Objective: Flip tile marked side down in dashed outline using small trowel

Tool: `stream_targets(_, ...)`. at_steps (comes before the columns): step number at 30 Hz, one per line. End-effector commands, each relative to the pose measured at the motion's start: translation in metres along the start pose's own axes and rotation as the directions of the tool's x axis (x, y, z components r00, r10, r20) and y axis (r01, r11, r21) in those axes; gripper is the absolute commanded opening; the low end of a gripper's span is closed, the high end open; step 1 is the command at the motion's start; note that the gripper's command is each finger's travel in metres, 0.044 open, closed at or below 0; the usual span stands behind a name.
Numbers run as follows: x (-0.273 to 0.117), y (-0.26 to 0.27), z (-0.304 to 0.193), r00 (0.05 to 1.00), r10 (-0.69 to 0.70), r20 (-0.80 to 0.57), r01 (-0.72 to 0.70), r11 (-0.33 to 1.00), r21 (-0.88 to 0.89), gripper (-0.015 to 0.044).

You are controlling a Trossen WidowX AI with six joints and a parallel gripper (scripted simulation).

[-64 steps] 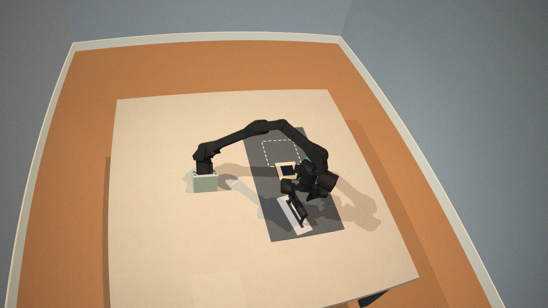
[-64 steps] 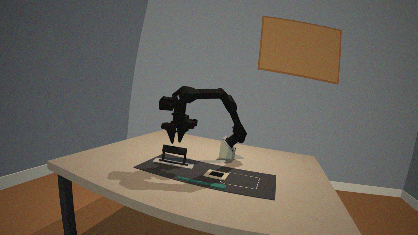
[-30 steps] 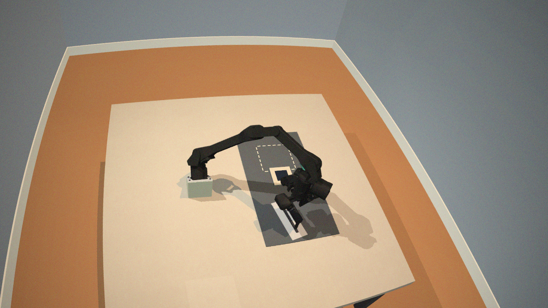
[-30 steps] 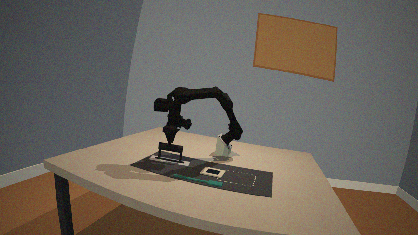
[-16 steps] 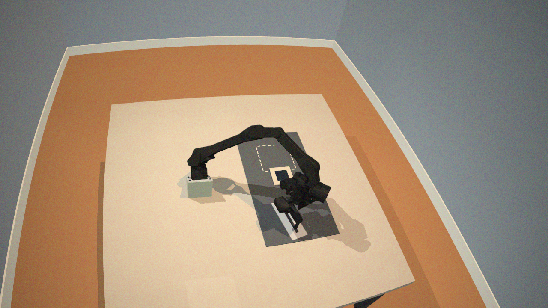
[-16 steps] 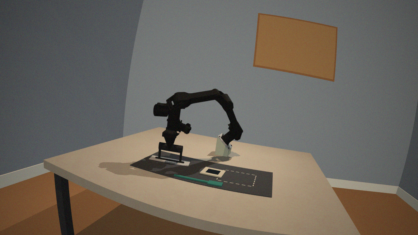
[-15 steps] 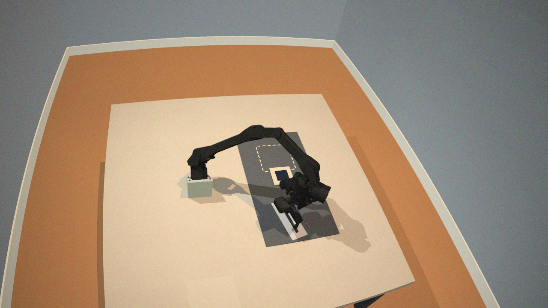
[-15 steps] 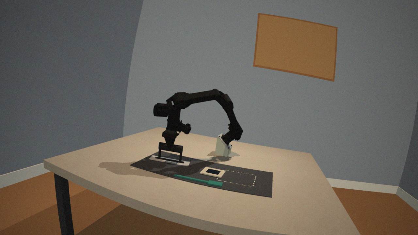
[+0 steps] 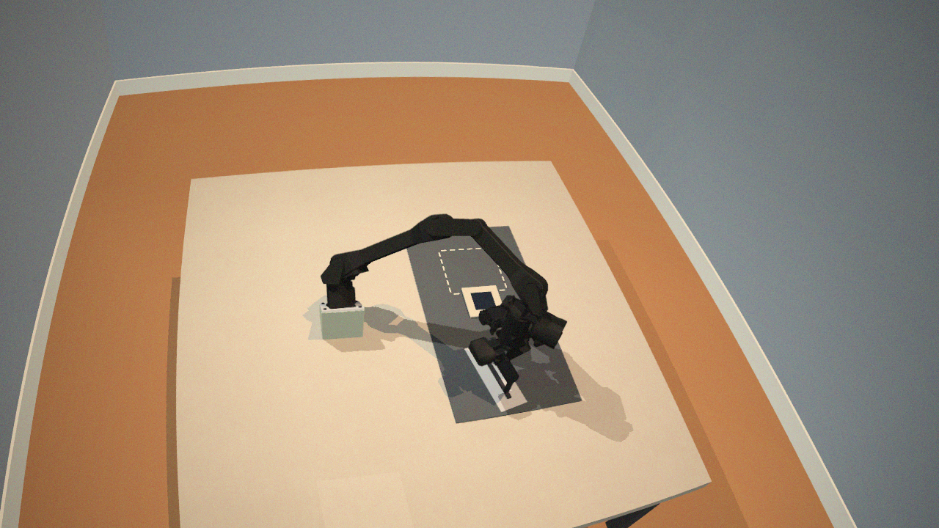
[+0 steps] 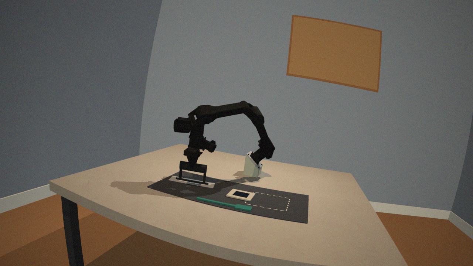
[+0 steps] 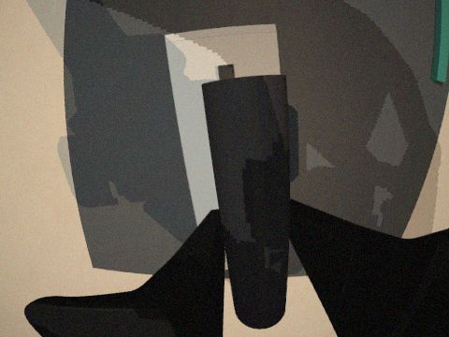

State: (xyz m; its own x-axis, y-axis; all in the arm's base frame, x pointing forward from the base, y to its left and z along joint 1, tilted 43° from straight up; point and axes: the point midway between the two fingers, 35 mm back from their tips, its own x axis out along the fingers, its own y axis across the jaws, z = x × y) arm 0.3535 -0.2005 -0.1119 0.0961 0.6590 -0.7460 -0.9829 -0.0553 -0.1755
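The trowel [image 9: 484, 374] [image 10: 211, 186] [image 11: 187, 140], a pale flat blade with a black raised handle, lies at the mat's end away from the outline. My gripper [image 10: 192, 164] [image 11: 251, 212] is shut on its black handle from above, partway along it. The blade looks level with the mat. The cream tile [image 9: 467, 301] [image 10: 240, 194] lies flat with its dark square mark up. It overlaps one edge of the dashed outline [image 9: 439, 251] [image 10: 289, 198] and lies mostly outside it. The arm hides part of the outline in the top view.
A green flat-bladed tool [image 10: 242, 207] [image 11: 441, 42] lies along the mat's long edge, beside the tile. The arm hides it in the top view. The dark mat [image 9: 426, 276] [image 10: 297, 211] lies on the table [image 9: 295, 427]. The arm's base [image 9: 341, 323] [image 10: 251, 167] stands off the mat.
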Motion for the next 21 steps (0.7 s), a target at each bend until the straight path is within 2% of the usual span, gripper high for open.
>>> stream_targets(1, 0.0009, -0.0001, 0.0001, 1.000, -0.001, 0.002, 0.001, 1.000, 0.003, 0.0130)
stream_targets(11, 0.0009, -0.0001, 0.0001, 1.000, -0.001, 0.002, 0.001, 1.000, 0.008, 0.0130)
stream_targets(21, 0.0008, -0.0001, 0.0001, 1.000, -0.001, 0.002, 0.001, 0.960, 0.279, 0.0130)
